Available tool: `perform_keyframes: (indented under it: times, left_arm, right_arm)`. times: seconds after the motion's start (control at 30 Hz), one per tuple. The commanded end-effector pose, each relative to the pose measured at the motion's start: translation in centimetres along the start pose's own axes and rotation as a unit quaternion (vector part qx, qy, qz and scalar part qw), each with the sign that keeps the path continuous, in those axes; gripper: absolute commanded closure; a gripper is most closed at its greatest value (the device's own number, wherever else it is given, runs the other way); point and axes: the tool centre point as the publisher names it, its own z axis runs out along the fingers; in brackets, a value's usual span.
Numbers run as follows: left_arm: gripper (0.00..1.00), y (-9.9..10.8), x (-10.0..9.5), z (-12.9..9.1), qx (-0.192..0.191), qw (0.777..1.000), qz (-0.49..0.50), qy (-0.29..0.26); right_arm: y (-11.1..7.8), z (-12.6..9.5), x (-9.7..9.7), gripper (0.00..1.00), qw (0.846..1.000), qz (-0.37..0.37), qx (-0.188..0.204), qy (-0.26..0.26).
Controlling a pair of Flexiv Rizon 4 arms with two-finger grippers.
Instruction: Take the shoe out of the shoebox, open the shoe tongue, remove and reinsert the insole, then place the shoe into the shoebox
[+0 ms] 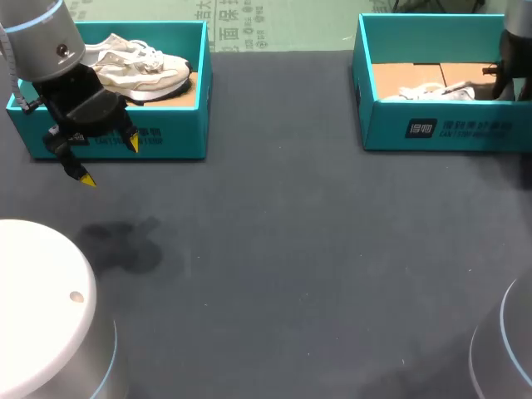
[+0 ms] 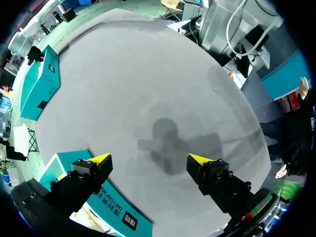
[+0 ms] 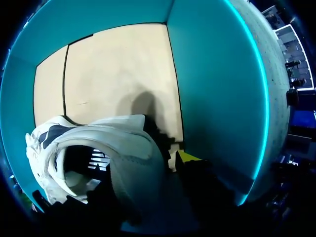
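Note:
A white shoe (image 1: 432, 91) lies in the teal shoebox (image 1: 449, 126) at the back right. My right gripper (image 1: 501, 81) is down inside that box at the shoe's heel end. In the right wrist view the shoe's heel collar (image 3: 123, 143) sits right against the gripper, above the box's cardboard floor (image 3: 118, 69). A second white shoe (image 1: 137, 62) rests in the teal shoebox (image 1: 170, 137) at the back left. My left gripper (image 1: 110, 160) hangs open and empty just in front of that box, above the dark table (image 2: 148, 98).
The left wrist view has the left box's corner (image 2: 106, 202) beside my left gripper (image 2: 150, 159), and the right box (image 2: 39, 84) far across the table. The wide dark mat (image 1: 283, 249) lies between the boxes.

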Motion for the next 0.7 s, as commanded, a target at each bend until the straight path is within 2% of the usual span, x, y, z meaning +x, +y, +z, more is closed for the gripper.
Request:
perform_keyframes:
  times: [0.03,0.27,0.37,0.4,0.43,0.47,0.7]
  left_arm:
    - [0.0,0.0,0.1,0.0,-0.001,1.0,0.0,-0.001]
    - [0.0,0.0,0.1,0.0,-0.001,1.0,0.0,-0.001]
    - [0.0,0.0,0.1,0.0,-0.001,1.0,0.0,-0.001]
    - [0.0,0.0,0.1,0.0,-0.001,1.0,0.0,-0.001]
    - [0.0,0.0,0.1,0.0,-0.001,1.0,0.0,-0.001]
    - [0.0,0.0,0.1,0.0,-0.001,1.0,0.0,-0.001]
    - [0.0,0.0,0.1,0.0,-0.001,1.0,0.0,-0.001]
  right_arm:
    - [-0.2,-0.7,0.1,0.55,1.0,0.0,-0.004,-0.002]
    - [-0.5,-2.4,0.7,0.49,1.0,0.003,-0.016,0.002]
    - [-0.5,-3.0,1.0,0.35,1.0,0.001,-0.021,0.004]
    - [-0.5,-3.2,1.0,0.18,1.0,0.001,-0.022,0.003]
    - [-0.6,-3.5,1.1,0.04,1.0,0.001,-0.023,0.003]
    - [-0.6,-3.7,1.1,0.0,1.0,0.001,-0.024,0.003]
    - [-1.0,-6.3,1.7,0.0,0.999,0.002,-0.037,0.007]
